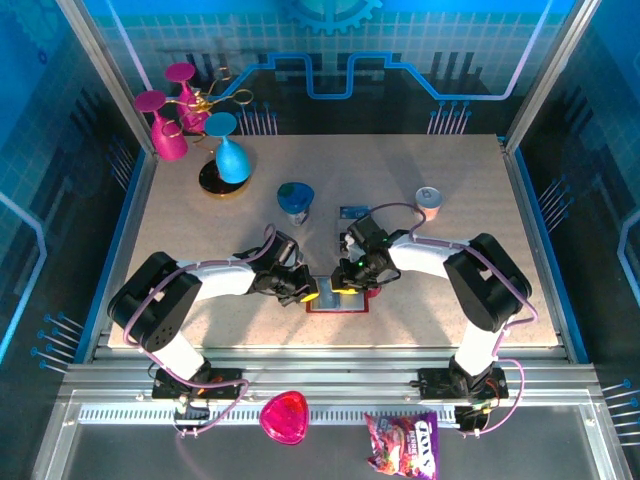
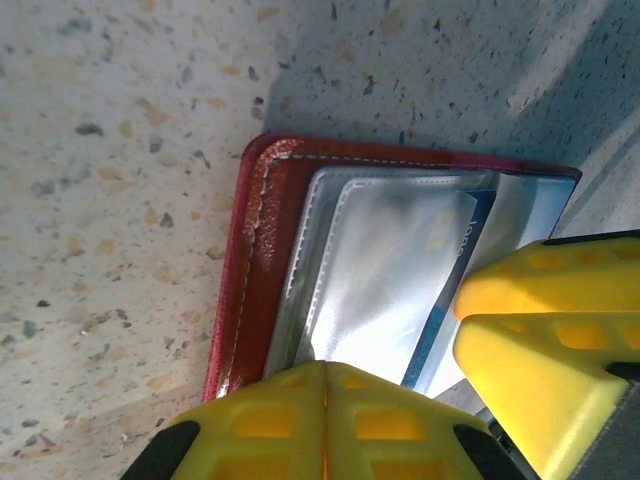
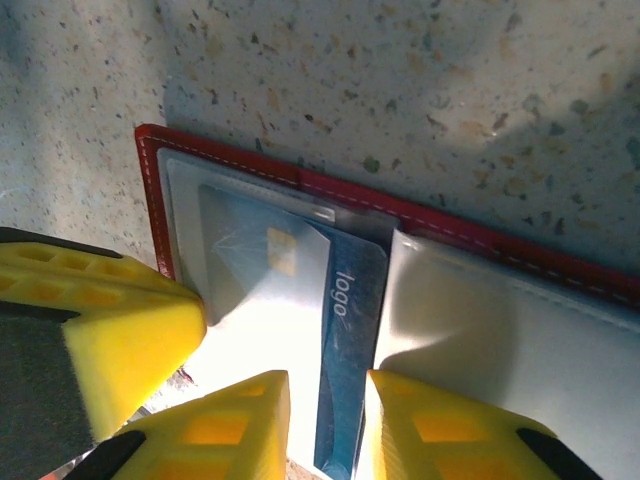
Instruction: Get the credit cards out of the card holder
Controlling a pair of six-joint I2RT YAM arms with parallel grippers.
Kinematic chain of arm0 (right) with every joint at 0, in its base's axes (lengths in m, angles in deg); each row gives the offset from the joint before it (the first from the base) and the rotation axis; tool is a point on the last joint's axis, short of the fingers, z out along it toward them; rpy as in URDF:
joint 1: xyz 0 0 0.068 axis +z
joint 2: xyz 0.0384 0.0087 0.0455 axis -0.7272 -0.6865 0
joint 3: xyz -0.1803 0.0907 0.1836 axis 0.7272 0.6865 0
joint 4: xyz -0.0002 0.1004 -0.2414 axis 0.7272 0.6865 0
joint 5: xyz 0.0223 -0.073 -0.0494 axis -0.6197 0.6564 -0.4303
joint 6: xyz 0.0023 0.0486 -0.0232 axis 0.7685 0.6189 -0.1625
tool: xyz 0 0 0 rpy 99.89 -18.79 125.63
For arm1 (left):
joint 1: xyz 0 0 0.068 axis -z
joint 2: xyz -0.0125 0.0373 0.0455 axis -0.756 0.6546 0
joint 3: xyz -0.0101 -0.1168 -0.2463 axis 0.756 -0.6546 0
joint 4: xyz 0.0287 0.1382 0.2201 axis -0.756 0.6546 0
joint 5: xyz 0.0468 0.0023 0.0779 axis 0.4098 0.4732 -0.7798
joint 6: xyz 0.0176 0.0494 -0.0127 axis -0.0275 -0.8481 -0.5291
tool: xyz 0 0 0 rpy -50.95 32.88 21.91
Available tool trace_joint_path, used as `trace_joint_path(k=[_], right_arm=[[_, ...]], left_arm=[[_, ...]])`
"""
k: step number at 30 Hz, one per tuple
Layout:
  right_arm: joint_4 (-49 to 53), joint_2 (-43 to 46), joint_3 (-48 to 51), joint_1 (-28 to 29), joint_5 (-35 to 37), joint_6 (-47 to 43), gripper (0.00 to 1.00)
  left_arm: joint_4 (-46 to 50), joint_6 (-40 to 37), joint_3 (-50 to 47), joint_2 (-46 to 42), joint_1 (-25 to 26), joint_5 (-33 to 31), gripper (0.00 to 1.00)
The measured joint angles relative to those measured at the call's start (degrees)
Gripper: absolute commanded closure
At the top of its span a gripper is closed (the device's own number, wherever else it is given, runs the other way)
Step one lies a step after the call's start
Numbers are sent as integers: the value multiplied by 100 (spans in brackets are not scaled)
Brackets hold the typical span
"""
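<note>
While spread open and flat on the speckled beige table (image 1: pixel 450 190), close to its near edge, sits directly under both grippers: small dark red leather-like bifold card holder (image 1: pixel 337 308) (image 2: pixel 255 250).

Left gripper (image 2: pixel 325 390): yellow pads pressed together with no gap, tips over the holder's left side. Cannot tell whether pinching any of it.

Right gripper (image 3: pixel 326 390): yellow fingers parted a little, straddling the protruding end of the blue rectangular plastic credit card (image 3: pixel 348 300).

Blue card: tucked under a clear glossy pocket, slid partway out toward the right gripper, with a gold chip patch and the word "logo" showing.

Holder itself: red rim with pale stitching, rounded corner, pale grey shiny inner pockets catching glare.

Grippers: a little apart, left one over the holder's left side, right one over its middle.
</note>
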Motion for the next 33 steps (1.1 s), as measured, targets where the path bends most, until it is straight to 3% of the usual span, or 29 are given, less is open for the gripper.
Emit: trace_joint_path(k=[17,33], right_arm=[[-319,-66,138,-79,-260,116,75],[-737,76,422,-208,-516,372,86]], left_arm=[[-50,-2,0,57,0,39,95],[-92,-105,0,87,-2,107,95]])
